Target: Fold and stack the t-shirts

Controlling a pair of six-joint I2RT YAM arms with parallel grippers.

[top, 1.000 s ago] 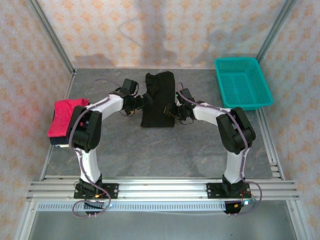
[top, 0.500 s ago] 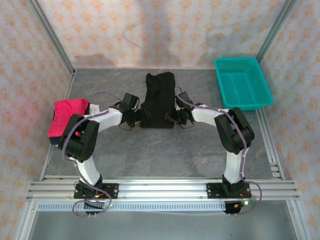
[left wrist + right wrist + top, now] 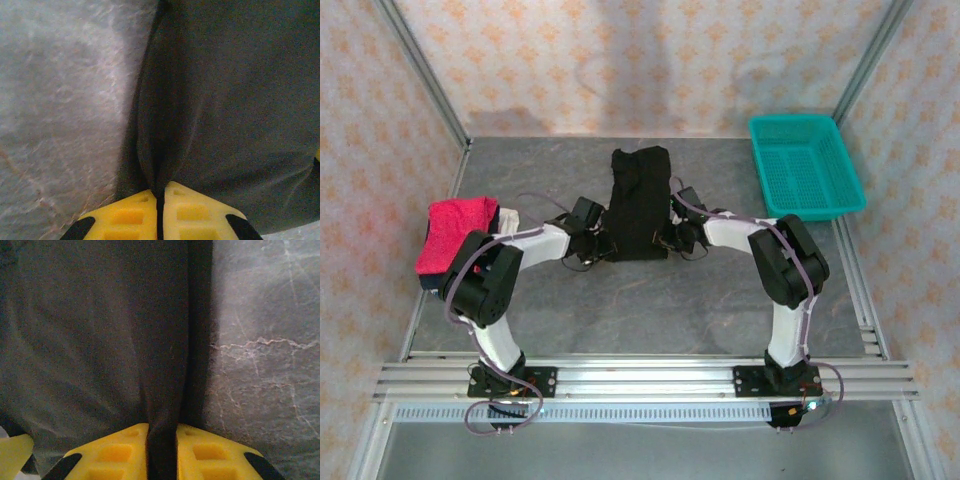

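Nearest to me, both claws were down on the near end of the black t-shirt (image 3: 640, 200), one at each corner. The left gripper (image 3: 160, 200) was clenched, with a ridge of the dark cloth running into the seam between its yellow fingers (image 3: 125, 215). The right gripper (image 3: 162, 437) had a band of the same cloth sandwiched between its pads, so I read that one as grasping the shirt too.

From there the black tee ran away from me as a narrow strip on the grey table (image 3: 640, 310), roughly midway between the arms. Its sides looked already folded in, since no sleeves stuck out. I judged the lengthwise folds done and a straightening pull, near hem drawn towards me, as the step in hand.

Off to the left, at the table's edge, the crimson-pink t-shirt (image 3: 455, 232) lay as a compact folded bundle. Something pale peeked out beside it, and I could not tell what sat underneath.

Far right, the teal basket (image 3: 805, 170) stood well apart from both shirts.

Left to do, by my reckoning: finish the black tee, then carry it onto the pink one.
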